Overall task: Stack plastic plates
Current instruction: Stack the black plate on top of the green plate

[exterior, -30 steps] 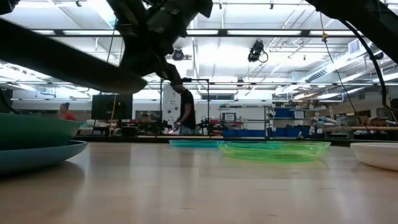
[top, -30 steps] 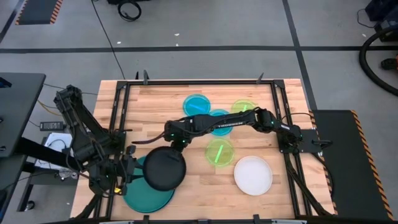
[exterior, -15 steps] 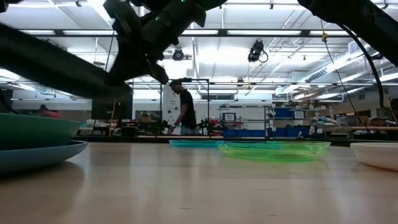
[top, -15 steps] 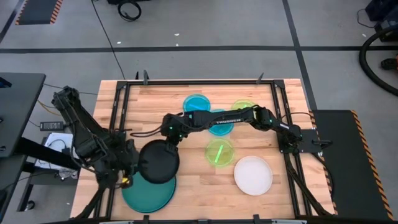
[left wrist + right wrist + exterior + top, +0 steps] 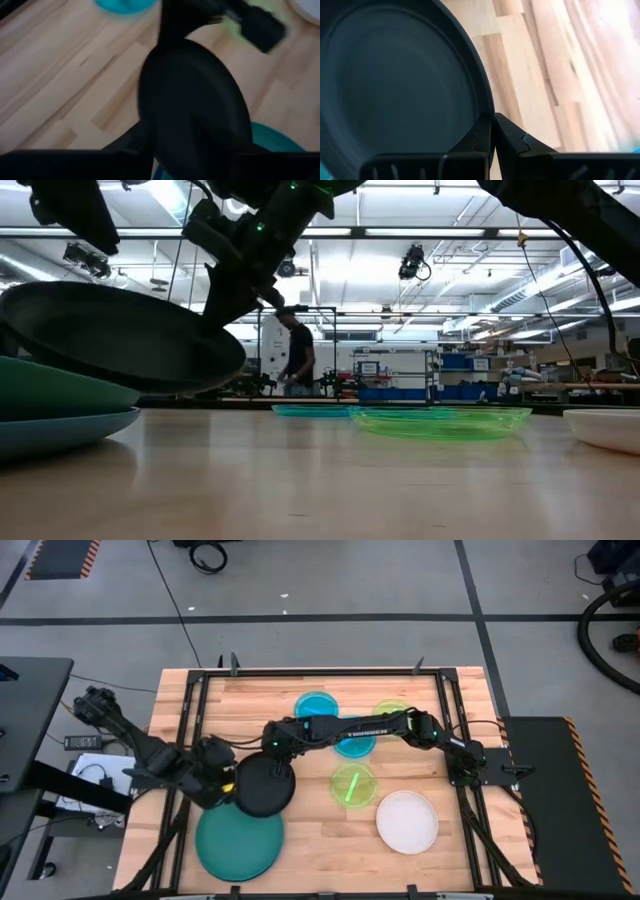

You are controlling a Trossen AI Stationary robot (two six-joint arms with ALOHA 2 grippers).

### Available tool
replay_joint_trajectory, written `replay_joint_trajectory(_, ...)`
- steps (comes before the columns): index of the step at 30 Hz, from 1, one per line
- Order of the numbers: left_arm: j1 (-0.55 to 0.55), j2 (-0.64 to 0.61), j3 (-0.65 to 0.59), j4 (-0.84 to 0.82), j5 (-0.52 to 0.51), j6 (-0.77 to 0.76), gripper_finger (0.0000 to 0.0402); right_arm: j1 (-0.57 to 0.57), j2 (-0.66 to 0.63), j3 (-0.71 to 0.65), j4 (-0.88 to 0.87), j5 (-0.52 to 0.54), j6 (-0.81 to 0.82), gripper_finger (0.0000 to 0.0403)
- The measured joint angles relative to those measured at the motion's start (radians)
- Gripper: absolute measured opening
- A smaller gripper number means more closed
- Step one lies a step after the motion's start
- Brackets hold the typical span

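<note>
My right gripper (image 5: 277, 763) is shut on the black plate (image 5: 262, 786), which hangs tilted above the left front of the table; the plate also shows in the low view (image 5: 120, 335). Below it the large teal plate (image 5: 240, 843) lies on the blue plate (image 5: 70, 430). My left gripper (image 5: 222, 780) is close to the black plate's left rim; whether it touches the plate I cannot tell. The left wrist view shows the black plate (image 5: 195, 105) blurred, right in front of the camera. My right gripper pinches the black plate's rim (image 5: 487, 112) between its two fingers (image 5: 479, 139), at the plate's far edge. It comes slanting down from the table's far right. The plate is lifted clear and tilted, with its free side low over the teal plate.
Two cyan plates (image 5: 317, 707) (image 5: 352, 738), two lime green plates (image 5: 392, 712) (image 5: 353, 783) and a white plate (image 5: 407, 821) lie on the table's middle and right. A black frame (image 5: 190, 740) runs round the table. A person stands in the room behind (image 5: 297, 360).
My right gripper has carried the black plate toward the table's far edge, partly off the teal plate, still tilted and clear. My left gripper has moved toward the far edge, up to the black plate's left rim.
</note>
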Motion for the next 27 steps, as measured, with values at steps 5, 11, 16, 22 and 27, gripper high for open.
replay_joint_trajectory(5, 0.098, 0.0, 0.0, -0.01, 0.085, -0.001, 0.0187, 0.0, -0.005, 0.002, 0.005, 0.036, -0.014, 0.0016)
replay_joint_trajectory(11, 0.187, 0.0, 0.0, -0.025, 0.188, -0.007, 0.0229, 0.009, -0.021, 0.002, 0.015, 0.057, -0.021, 0.0016)
replay_joint_trajectory(16, 0.234, 0.014, -0.002, -0.04, 0.253, 0.022, 0.0218, 0.014, -0.041, 0.002, 0.01, 0.074, -0.024, 0.0016)
replay_joint_trajectory(22, 0.253, 0.014, -0.001, -0.037, 0.302, 0.049, 0.018, 0.019, -0.055, 0.002, 0.033, 0.08, -0.017, 0.0016)
replay_joint_trajectory(27, 0.253, 0.014, -0.001, -0.031, 0.327, 0.05, 0.0138, 0.019, -0.06, 0.002, 0.07, 0.078, -0.017, 0.0016)
